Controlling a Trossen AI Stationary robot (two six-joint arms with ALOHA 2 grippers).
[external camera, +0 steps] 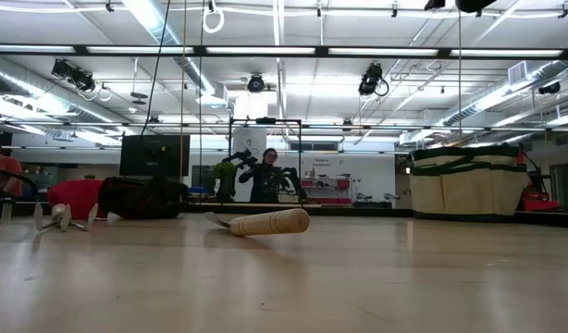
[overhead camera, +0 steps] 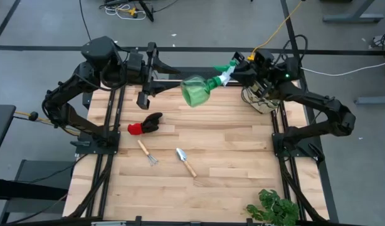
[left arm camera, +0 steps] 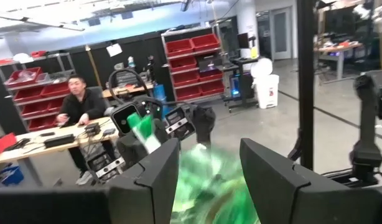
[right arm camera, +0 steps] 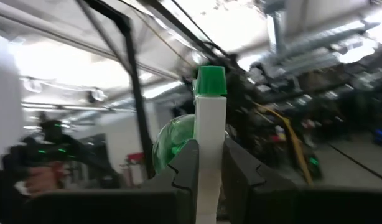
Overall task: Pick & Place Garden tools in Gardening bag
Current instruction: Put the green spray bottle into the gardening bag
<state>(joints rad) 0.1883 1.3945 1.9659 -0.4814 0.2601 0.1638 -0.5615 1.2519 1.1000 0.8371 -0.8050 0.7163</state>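
Note:
A green spray bottle [overhead camera: 195, 91] with a white head is held in the air over the table's far side, its body toward the left and its head toward the right. My right gripper [overhead camera: 233, 72] is shut on the head. My left gripper [overhead camera: 180, 78] is open, its fingers pointing toward the bottle's green body [left arm camera: 209, 180]. The beige bag [overhead camera: 261, 97] stands at the far right under the right arm and also shows in the low view [external camera: 469, 180]. The red-and-black glove [overhead camera: 145, 123], mini rake [overhead camera: 147, 152] and trowel [overhead camera: 186, 162] lie on the table. The shears are out of view. My right gripper pinches the bottle's white spray head [right arm camera: 209, 134] between its two fingers, below the green nozzle. The fingers come level from the table's right. The bottle is lifted clear of the table, its body sticking out toward the left arm. My left gripper: whether its fingers [left arm camera: 160, 180] touch the body, I cannot tell.
A leafy green plant [overhead camera: 274, 207] sits at the near right corner. In the low view the glove [external camera: 117, 197], rake [external camera: 57, 217] and trowel handle [external camera: 265, 222] lie on the wood. A person sits at a desk in the room beyond [left arm camera: 79, 102].

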